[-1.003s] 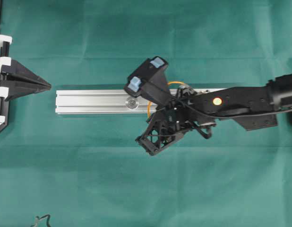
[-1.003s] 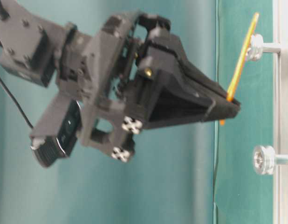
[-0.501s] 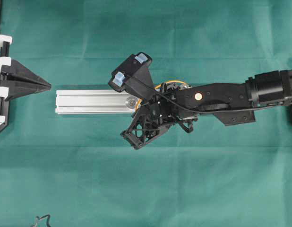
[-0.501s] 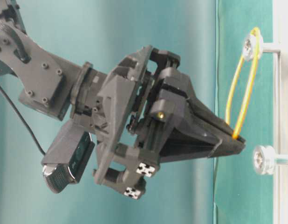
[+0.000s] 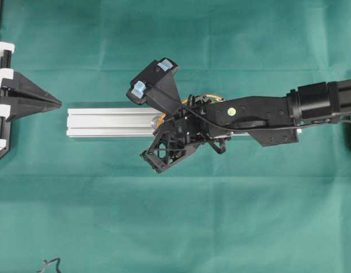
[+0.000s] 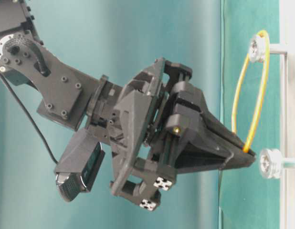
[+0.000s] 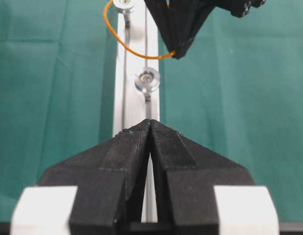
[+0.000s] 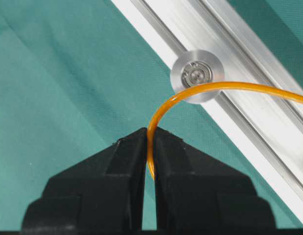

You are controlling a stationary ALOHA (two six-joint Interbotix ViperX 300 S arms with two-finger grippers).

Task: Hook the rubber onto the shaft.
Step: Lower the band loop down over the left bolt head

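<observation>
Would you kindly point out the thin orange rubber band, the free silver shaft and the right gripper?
Thin orange rubber band [image 6: 255, 114]: table-level view, its stretched strand.
Free silver shaft [image 6: 268, 163]: table-level view, its round head.
Right gripper [image 8: 149, 147]: right wrist view, between the fingertips pinching the band.

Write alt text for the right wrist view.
The right gripper, jaws shut, pinches the orange rubber, which arcs up across a round silver shaft head on the aluminium rail. Green cloth lies beneath.

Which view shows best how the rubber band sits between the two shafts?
Table-level: the band loops the upper shaft, pinched by the right gripper near the lower shaft. Left wrist shows an arc, right wrist the pinch, overhead slivers.
</observation>
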